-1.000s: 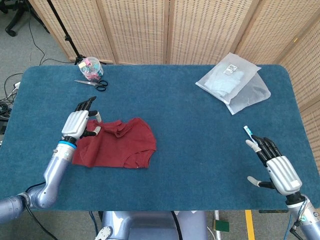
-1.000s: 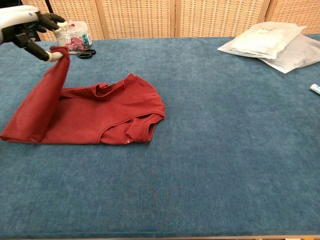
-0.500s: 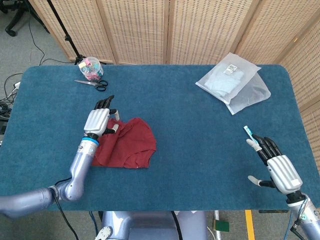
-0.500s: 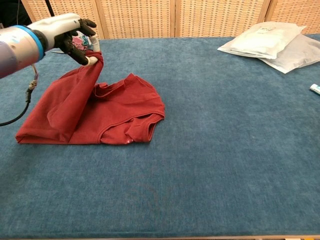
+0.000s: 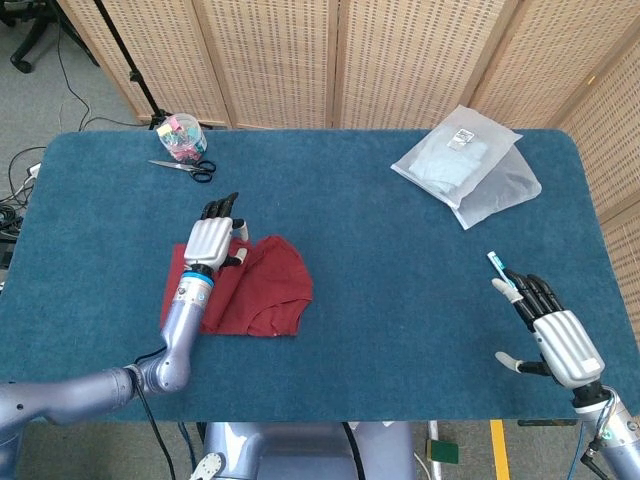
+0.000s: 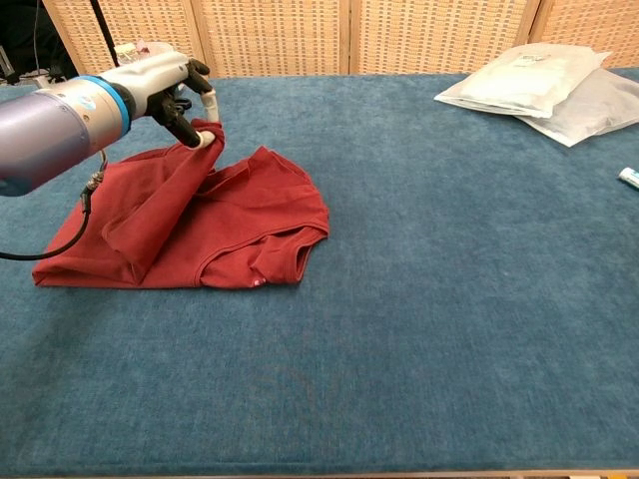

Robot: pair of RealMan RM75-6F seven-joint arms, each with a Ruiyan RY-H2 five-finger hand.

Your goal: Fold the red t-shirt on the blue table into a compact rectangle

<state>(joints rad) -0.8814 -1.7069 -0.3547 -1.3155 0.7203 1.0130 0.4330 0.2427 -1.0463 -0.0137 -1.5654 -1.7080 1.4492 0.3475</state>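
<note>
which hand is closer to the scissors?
Left. The left hand holds the shirt just below the scissors; the right hand is across the table.

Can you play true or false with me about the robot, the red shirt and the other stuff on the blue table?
1. The left hand is holding up a part of the red t-shirt. True.
2. The right hand is holding the shirt too. False: it is far off near the table's other side, fingers apart, holding nothing.
3. The scissors lie on top of the shirt. False: they lie apart from it on the blue table, beside a clear jar of colourful bits.
4. Clear plastic bags lie near the far corner on the right hand's side. True.
5. The shirt is already a neat rectangle. False: it is still bunched, with one part lifted.
</note>
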